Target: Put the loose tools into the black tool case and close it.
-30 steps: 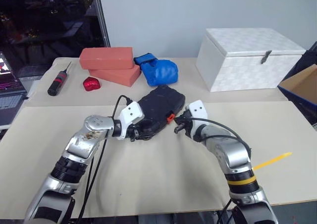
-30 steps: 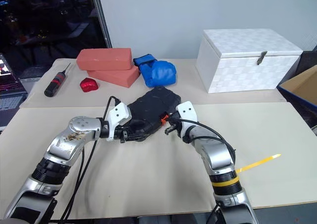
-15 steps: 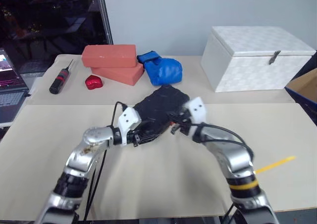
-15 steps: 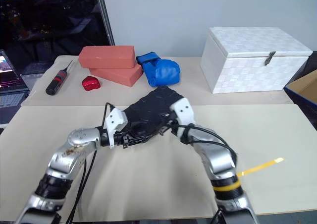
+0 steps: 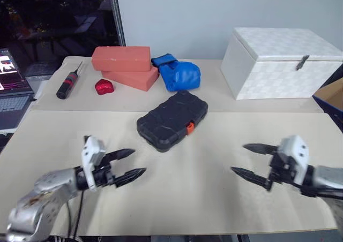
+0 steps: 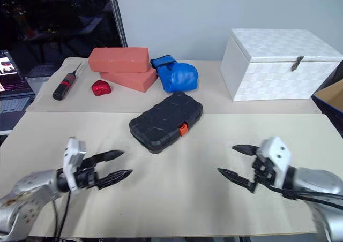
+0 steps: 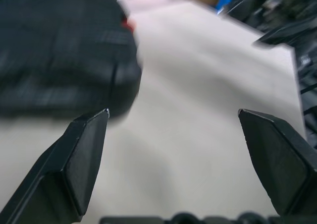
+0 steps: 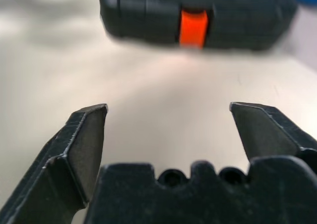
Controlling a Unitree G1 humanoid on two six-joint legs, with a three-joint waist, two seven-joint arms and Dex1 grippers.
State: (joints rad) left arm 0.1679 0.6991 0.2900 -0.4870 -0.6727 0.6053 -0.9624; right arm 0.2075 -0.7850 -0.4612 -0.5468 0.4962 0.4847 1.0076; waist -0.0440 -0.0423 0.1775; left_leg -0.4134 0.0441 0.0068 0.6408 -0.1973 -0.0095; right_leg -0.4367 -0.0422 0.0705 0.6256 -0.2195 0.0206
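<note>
The left gripper (image 5: 128,164) and right gripper (image 5: 246,159) are held low over the front of the beige tabletop (image 5: 193,199), near its left and right edges, tips turned inward toward each other. Along the back edge a black-and-red screwdriver (image 5: 68,83), stacked red bricks (image 5: 122,65), a blue glove (image 5: 178,74) and a white box (image 5: 281,62) are set. Both pincers are spread wide and empty, well apart from the closed black tool case (image 5: 172,119) at mid-table.

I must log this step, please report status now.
Left gripper open, empty. Right gripper open, empty. Black case shut on the table, orange latch facing the robot, apart from both grippers. Nothing in the way.
</note>
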